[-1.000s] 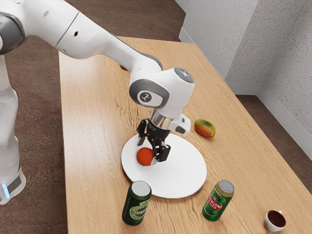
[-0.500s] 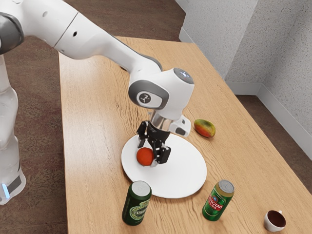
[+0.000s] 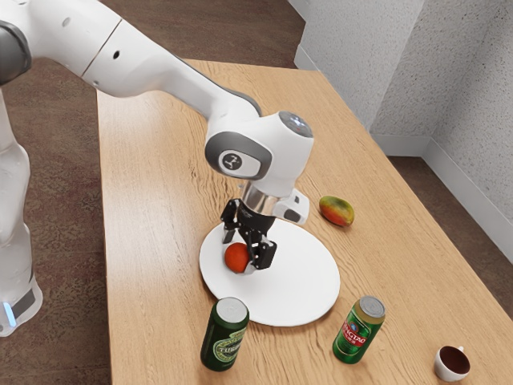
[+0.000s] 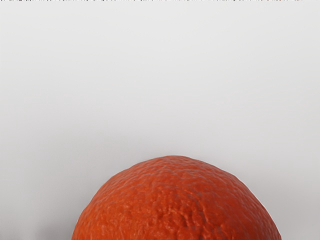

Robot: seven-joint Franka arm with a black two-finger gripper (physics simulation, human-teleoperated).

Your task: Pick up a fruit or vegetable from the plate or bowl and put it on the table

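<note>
My gripper point(image 3: 241, 252) is low over the white plate point(image 3: 300, 298) in the exterior view, its two fingers standing apart. A red-orange round fruit point(image 3: 236, 257) rests on the plate between and beside them, close against the finger on the exterior view's right. Contact with the other finger cannot be made out. From the wrist view, the fruit point(image 4: 177, 205) looks large and textured just under my hand, with the pale plate point(image 4: 160, 75) around it.
A mango point(image 3: 337, 211) lies on the wooden table point(image 3: 152, 200) beyond the plate. Two green cans, one dark point(image 3: 224, 337) and one with a red label point(image 3: 358, 330), stand near the plate. A small cup point(image 3: 452, 363) is at the lower right.
My hand has shifted slightly toward the exterior view's left, and the fruit has moved a little the same way. The spacing of the fingers looks the same.
</note>
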